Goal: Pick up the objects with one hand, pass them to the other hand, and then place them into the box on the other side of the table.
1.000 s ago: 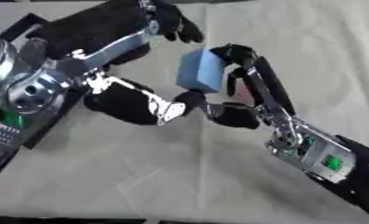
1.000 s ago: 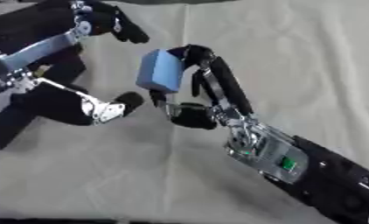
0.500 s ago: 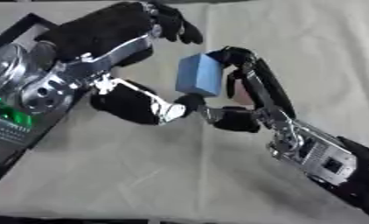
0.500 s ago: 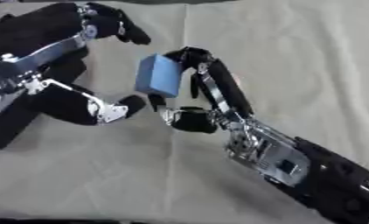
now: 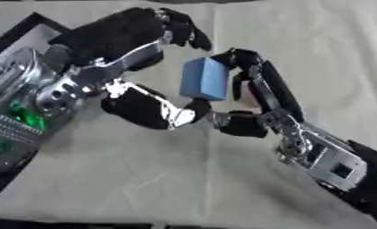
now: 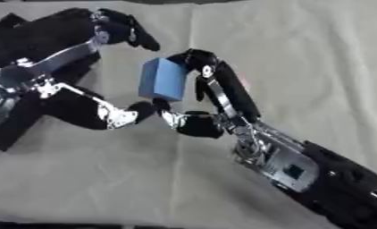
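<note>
A blue block hangs above the table. My right hand is shut on it, with fingers curled over its top right edge and the thumb below. My left hand comes in from the left and stands open around the block. Its fingers reach over the block's top and its thumb stretches beneath, with the tip close to my right thumb. I cannot tell whether the left hand touches the block. A black box lies at the left edge, mostly hidden under my left arm.
A pale cloth covers the table. My left forearm, with green lights, fills the left side. My right forearm runs off to the lower right corner.
My left arm has pushed a little further right toward the block. The block, in my right hand, has stayed at about the same height. Both hands keep the same pose.
</note>
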`<state>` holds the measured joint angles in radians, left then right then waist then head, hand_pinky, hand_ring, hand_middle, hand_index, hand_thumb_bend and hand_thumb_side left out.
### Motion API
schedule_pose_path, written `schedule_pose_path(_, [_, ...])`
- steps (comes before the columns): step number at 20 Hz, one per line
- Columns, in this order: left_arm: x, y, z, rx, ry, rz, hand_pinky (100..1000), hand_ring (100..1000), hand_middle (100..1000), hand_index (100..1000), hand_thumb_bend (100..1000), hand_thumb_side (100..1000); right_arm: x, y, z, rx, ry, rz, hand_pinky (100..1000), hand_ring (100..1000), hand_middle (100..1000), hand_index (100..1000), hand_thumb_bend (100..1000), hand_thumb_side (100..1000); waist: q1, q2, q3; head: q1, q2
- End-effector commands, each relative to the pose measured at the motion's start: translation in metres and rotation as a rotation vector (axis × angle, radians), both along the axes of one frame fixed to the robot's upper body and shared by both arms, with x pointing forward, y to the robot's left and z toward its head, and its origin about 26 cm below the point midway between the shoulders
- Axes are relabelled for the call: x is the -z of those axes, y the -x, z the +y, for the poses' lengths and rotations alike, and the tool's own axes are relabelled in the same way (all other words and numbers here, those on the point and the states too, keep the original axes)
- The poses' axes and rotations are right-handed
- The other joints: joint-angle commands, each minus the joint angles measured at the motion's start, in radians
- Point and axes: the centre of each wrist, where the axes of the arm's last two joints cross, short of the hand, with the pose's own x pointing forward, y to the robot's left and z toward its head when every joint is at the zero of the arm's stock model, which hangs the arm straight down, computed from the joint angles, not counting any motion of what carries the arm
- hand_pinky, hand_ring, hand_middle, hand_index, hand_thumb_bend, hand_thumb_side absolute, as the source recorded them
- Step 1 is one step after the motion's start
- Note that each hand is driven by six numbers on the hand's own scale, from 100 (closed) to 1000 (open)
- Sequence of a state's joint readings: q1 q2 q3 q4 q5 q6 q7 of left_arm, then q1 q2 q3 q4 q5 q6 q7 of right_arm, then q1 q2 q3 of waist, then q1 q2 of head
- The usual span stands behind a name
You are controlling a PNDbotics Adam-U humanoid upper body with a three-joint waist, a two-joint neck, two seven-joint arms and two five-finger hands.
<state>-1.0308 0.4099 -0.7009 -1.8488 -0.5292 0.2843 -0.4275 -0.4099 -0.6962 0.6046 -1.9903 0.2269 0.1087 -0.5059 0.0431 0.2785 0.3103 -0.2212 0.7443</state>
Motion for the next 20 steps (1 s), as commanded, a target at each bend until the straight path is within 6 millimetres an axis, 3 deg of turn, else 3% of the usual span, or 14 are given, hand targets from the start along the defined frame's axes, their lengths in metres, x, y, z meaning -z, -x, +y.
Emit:
schedule_pose_path(1, [-0.004, -0.001, -0.001, -0.002, 0.009, -0.031, 875, 784, 742, 839, 398, 403, -0.006, 0.0, 0.0, -0.012, 0.009, -0.036, 235, 594, 548, 452, 259, 100, 0.003, -0.002, 0.0, 0.005, -0.011])
schedule_pose_path(20, [0.014, -0.017, -0.008, -0.03, -0.024, -0.039, 870, 784, 737, 822, 396, 384, -0.004, 0.001, 0.003, -0.031, 0.03, -0.072, 238, 593, 546, 452, 259, 100, 0.006, 0.002, -0.01, 0.012, -0.009])
